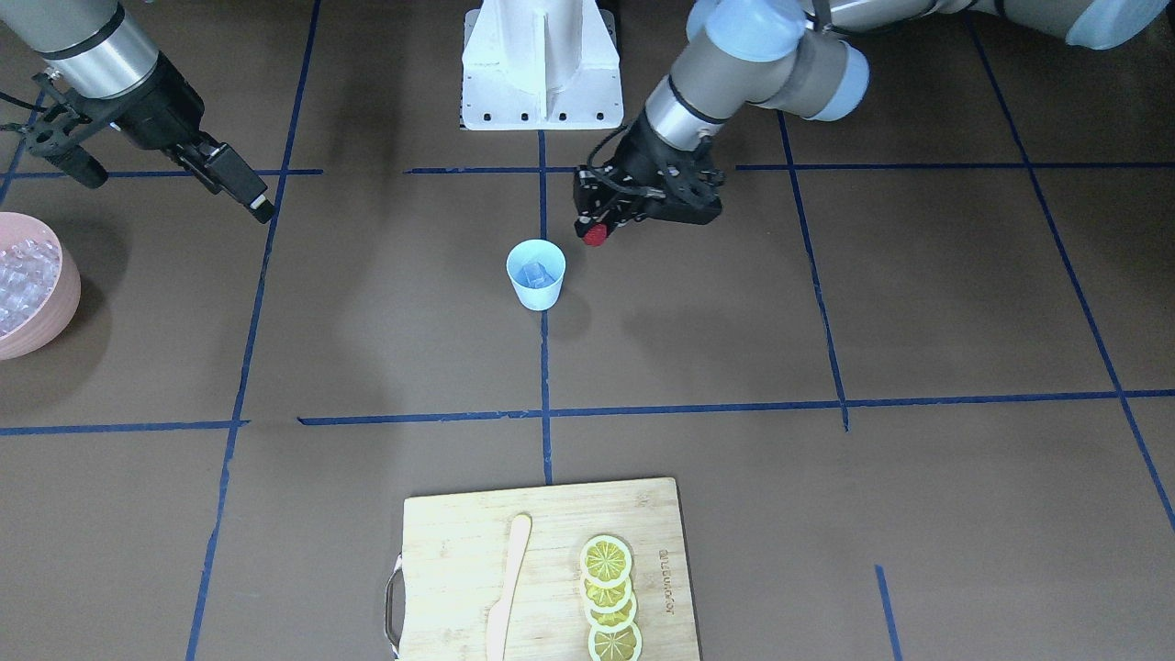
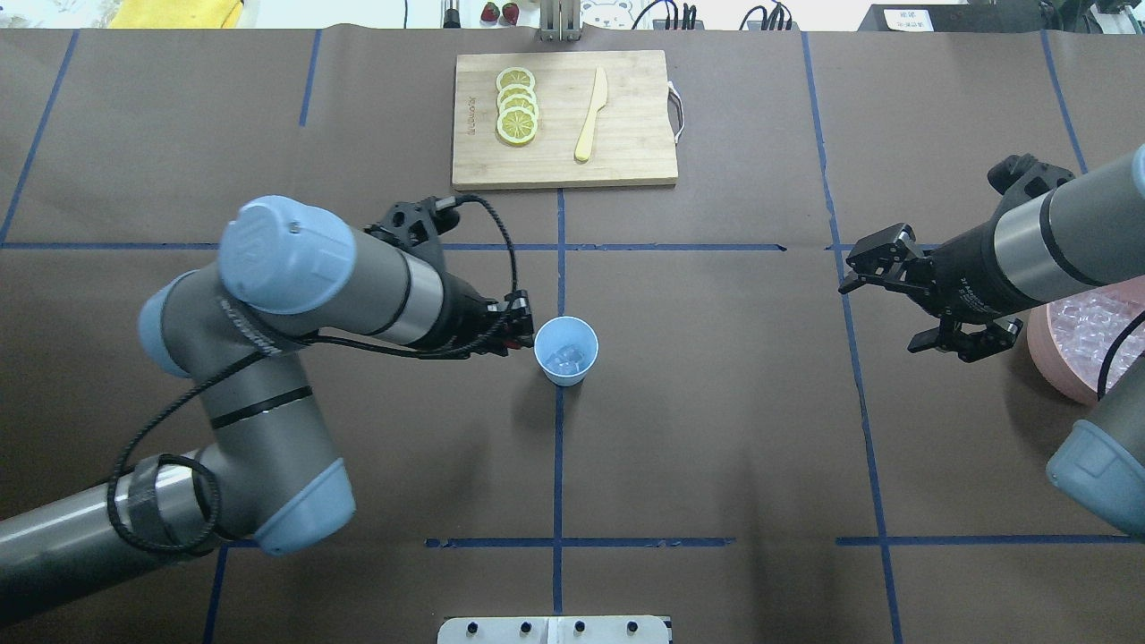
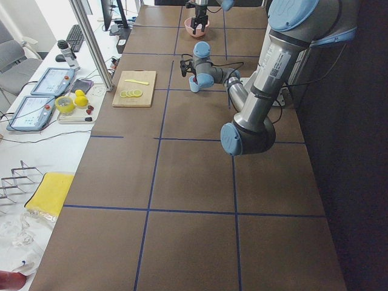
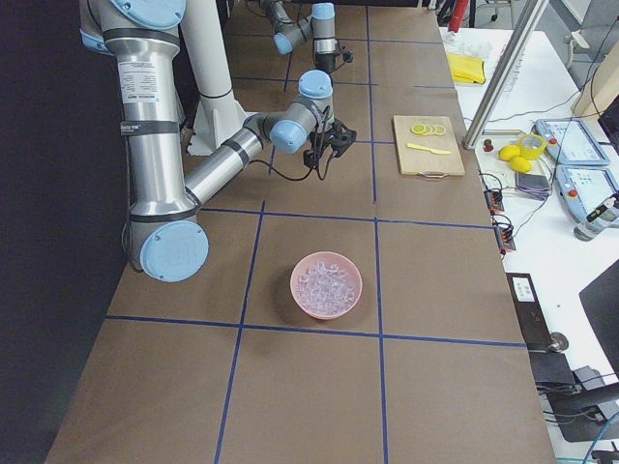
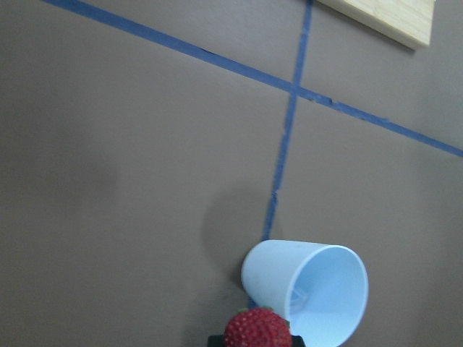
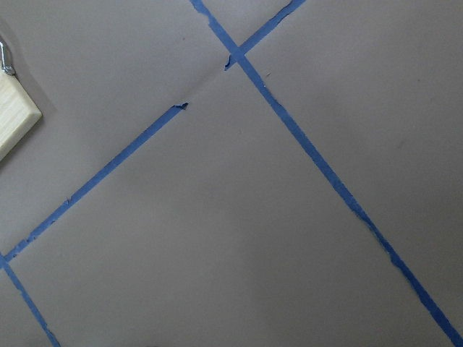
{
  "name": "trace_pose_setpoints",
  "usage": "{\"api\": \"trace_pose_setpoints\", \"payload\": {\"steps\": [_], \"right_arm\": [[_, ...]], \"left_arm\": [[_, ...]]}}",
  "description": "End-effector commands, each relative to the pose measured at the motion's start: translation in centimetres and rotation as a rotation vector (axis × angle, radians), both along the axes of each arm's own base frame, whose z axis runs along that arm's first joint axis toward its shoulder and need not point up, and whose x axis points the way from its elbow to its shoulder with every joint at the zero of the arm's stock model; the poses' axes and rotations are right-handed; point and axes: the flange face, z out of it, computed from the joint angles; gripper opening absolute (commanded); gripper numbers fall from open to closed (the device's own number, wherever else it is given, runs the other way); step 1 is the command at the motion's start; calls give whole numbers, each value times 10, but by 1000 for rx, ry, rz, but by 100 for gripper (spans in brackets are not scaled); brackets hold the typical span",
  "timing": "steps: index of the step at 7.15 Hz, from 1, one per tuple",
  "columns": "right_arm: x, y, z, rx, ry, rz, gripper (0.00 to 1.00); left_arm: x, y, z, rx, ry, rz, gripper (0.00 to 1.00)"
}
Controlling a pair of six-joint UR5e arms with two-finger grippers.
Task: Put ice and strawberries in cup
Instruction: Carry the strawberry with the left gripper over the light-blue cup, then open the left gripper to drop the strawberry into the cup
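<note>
Step in hand: we are bringing the strawberry (image 1: 597, 235) to the cup (image 1: 536, 274). At least one piece of ice (image 2: 565, 358) lies inside the cup, so we judge the ice part begun and the berry part under way.

Left claw: the left gripper (image 1: 595, 231) is pinched on the strawberry, which sits at the very fingertips with its red body poking out.

Where the berry is: just beside the cup's rim, on the robot's left of it and off the table. We see it not yet over the mouth.

Cup: upright on the blue tape line near the table's middle, and apart from both claws.

Left arm pose: the elbow is folded and the forearm reaches in toward the centre. The wrist is angled low, so the fingers point sideways and down at the cup.

Next move, as we judge it: carry the berry over the mouth, then part the fingers. The cup looks light and narrow, so a nudge from a finger could tip it.

Right arm: it hangs over bare table near the pink bowl (image 2: 1042, 353), which holds more ice. The right gripper (image 2: 878, 315) is spread wide with nothing in it.

Elsewhere: the cutting board (image 2: 626, 143) with lemon slices (image 2: 517, 116) lies well apart, on the far side.
</note>
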Motion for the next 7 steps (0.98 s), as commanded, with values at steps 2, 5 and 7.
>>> {"api": "trace_pose_setpoints", "payload": {"steps": [2, 5, 7], "right_arm": [[4, 0, 7, 10, 13, -9, 100], [4, 0, 9, 7, 16, -9, 100], [5, 0, 9, 6, 15, -9, 100]], "left_arm": [[26, -2, -21, -5, -21, -6, 12], [26, -2, -15, -3, -28, -4, 67], [26, -2, -15, -1, -29, -5, 69]]}}
